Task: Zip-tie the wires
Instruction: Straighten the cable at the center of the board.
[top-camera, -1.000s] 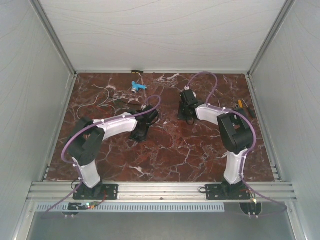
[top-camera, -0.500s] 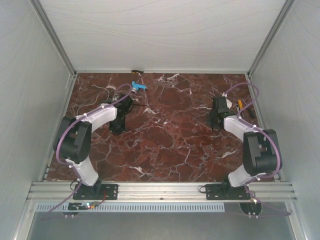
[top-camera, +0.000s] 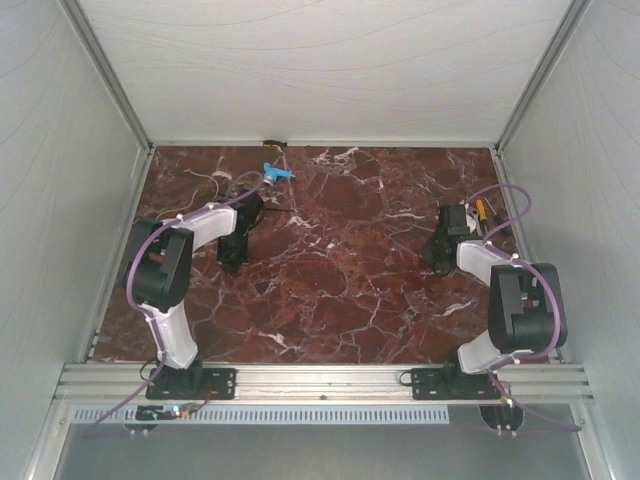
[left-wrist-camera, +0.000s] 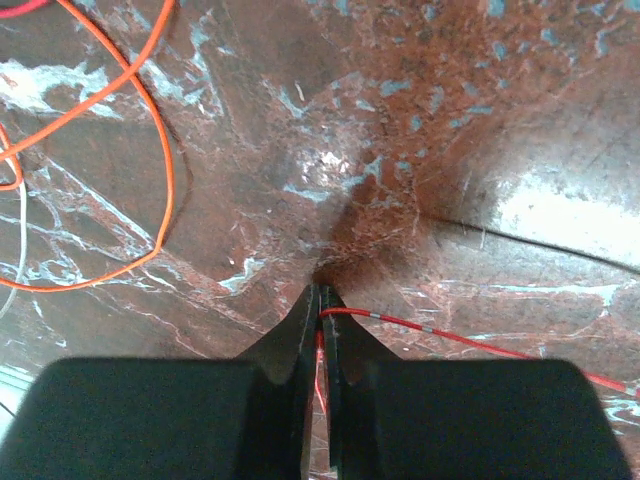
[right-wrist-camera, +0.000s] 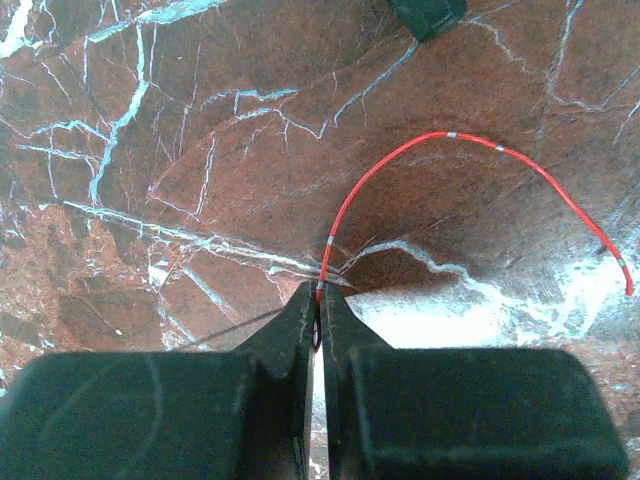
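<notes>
Taking the blue-and-white plastic piece (top-camera: 272, 172) at the back of the marble table (top-camera: 330, 290) as the reference, the left gripper (left-wrist-camera: 322, 295) sits just in front of it and a little to its left. The right gripper (right-wrist-camera: 320, 297) is well away to its right, close to the right wall. Both claws are pressed together, each pinching a thin red strand. In the left wrist view the red wire (left-wrist-camera: 450, 335) comes out from between the fingertips and runs along the table off the right edge. An orange wire (left-wrist-camera: 150, 100) curls in loose loops at the upper left, with a white strand (left-wrist-camera: 22, 240) beside it at the far left. In the right wrist view a red wire (right-wrist-camera: 440, 135) rises from the closed fingertips, arcs over to the right and ends loose on the marble. Whether both claws hold the same strand cannot be told. From above, pale loops of the wires (top-camera: 205, 180) lie on the table left of the blue piece, behind the left arm.
</notes>
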